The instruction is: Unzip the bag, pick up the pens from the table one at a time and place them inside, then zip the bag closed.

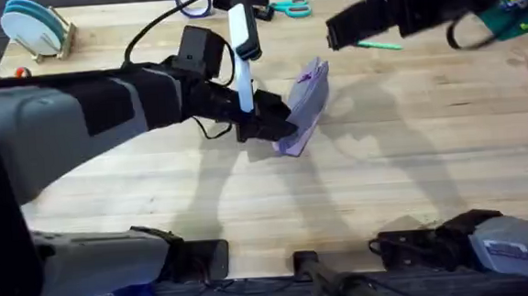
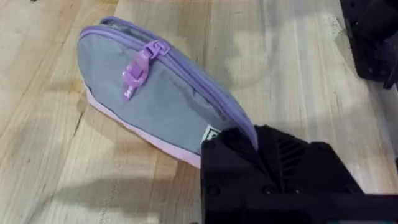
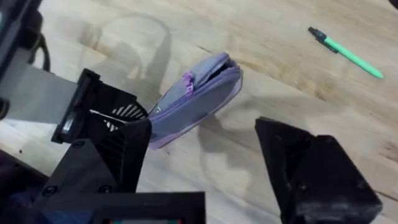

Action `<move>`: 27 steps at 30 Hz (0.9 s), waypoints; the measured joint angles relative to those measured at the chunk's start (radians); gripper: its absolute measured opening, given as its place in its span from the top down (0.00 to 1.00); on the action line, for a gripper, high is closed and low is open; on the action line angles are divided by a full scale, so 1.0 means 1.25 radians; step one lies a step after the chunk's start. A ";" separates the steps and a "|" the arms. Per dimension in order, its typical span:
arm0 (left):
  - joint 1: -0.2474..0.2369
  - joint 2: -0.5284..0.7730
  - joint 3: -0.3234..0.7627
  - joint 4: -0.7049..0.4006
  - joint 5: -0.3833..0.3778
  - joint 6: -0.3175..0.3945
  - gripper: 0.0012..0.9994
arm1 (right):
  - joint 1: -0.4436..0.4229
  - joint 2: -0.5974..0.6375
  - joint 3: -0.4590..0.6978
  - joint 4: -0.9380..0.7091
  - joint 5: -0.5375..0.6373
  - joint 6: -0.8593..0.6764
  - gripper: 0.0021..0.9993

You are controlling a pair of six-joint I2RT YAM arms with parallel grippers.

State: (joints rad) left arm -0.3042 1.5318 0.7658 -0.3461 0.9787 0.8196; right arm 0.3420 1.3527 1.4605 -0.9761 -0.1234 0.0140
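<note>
The lavender bag stands on its edge at the middle of the table, its zipper partly open and the purple pull hanging on its side. My left gripper is shut on the bag's near end, and one black finger covers the corner by the pale label. My right gripper hovers open above the table, to the right of and beyond the bag. One green pen lies on the wood at the back right, also seen as the pen in the right wrist view.
Teal-handled scissors lie at the back centre. A rack with blue plates stands at the back left. A green object sits at the back right edge. Bare wood stretches in front of the bag.
</note>
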 joint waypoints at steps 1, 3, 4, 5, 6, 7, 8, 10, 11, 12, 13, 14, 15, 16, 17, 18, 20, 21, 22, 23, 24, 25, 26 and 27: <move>0.000 0.000 0.000 0.000 0.000 0.000 0.96 | 0.000 0.027 0.027 -0.015 0.000 -0.011 0.00; 0.000 0.000 0.000 0.000 0.000 0.000 0.96 | 0.000 0.080 0.079 -0.046 -0.003 -0.032 0.00; 0.000 0.000 0.000 0.000 0.000 0.000 0.96 | 0.000 0.100 0.099 -0.057 -0.004 -0.040 0.00; 0.000 0.000 0.000 0.000 0.000 0.000 0.96 | 0.000 0.123 0.124 -0.069 -0.007 -0.052 0.00; 0.000 0.000 0.000 -0.001 0.000 0.000 0.96 | 0.000 0.143 0.145 -0.079 -0.011 -0.062 0.00; 0.000 0.000 0.000 -0.001 0.000 0.000 0.96 | 0.000 0.162 0.165 -0.085 -0.016 -0.072 0.00; 0.000 0.000 0.000 -0.001 0.000 0.000 0.96 | 0.001 0.181 0.185 -0.088 -0.021 -0.085 0.00; 0.000 0.000 0.000 -0.001 0.000 0.000 0.96 | 0.003 0.209 0.215 -0.089 -0.028 -0.110 0.00; 0.000 0.000 0.000 -0.001 0.000 0.000 0.96 | 0.004 0.218 0.226 -0.089 -0.029 -0.121 0.00; 0.000 0.000 0.000 -0.001 0.000 0.000 0.96 | 0.007 0.228 0.236 -0.088 -0.031 -0.134 0.00; 0.000 0.000 0.000 -0.001 0.000 0.000 0.96 | 0.010 0.236 0.242 -0.083 -0.032 -0.145 0.00; 0.000 0.000 0.000 -0.001 0.000 0.000 0.96 | 0.014 0.242 0.246 -0.077 -0.033 -0.156 0.00; 0.000 0.000 0.000 -0.001 0.000 0.000 0.96 | 0.018 0.247 0.248 -0.068 -0.034 -0.167 0.00; 0.000 0.000 0.000 -0.001 0.000 0.000 0.96 | 0.024 0.251 0.248 -0.058 -0.034 -0.179 0.00; 0.000 0.000 0.000 -0.001 0.000 0.000 0.96 | 0.029 0.255 0.249 -0.050 -0.034 -0.188 0.00; 0.000 0.000 0.000 -0.001 0.000 0.000 0.96 | 0.034 0.260 0.249 -0.042 -0.034 -0.198 0.00; 0.000 0.000 0.000 -0.001 0.000 0.000 0.96 | 0.042 0.268 0.249 -0.033 -0.036 -0.211 0.00; 0.000 0.000 0.000 -0.001 0.000 0.000 0.96 | 0.046 0.273 0.249 -0.033 -0.037 -0.218 0.00; 0.000 0.000 0.000 -0.001 0.000 0.000 0.96 | 0.049 0.278 0.249 -0.033 -0.039 -0.224 0.00; 0.000 0.000 0.000 -0.001 0.000 0.000 0.96 | 0.051 0.284 0.250 -0.033 -0.040 -0.228 0.00; 0.000 0.000 0.000 -0.001 0.000 0.000 0.96 | 0.052 0.289 0.250 -0.036 -0.040 -0.231 0.00; 0.000 0.000 0.000 -0.001 0.000 0.000 0.96 | 0.052 0.294 0.250 -0.040 -0.040 -0.234 0.00; 0.000 0.000 0.000 -0.001 0.000 0.000 0.96 | 0.052 0.299 0.250 -0.044 -0.040 -0.237 0.00; 0.000 0.000 0.000 -0.001 0.000 0.000 0.96 | 0.052 0.303 0.250 -0.049 -0.040 -0.241 0.00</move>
State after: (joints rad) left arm -0.3042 1.5318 0.7658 -0.3470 0.9787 0.8196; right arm 0.4076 1.7318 1.7725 -1.0373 -0.1730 -0.2869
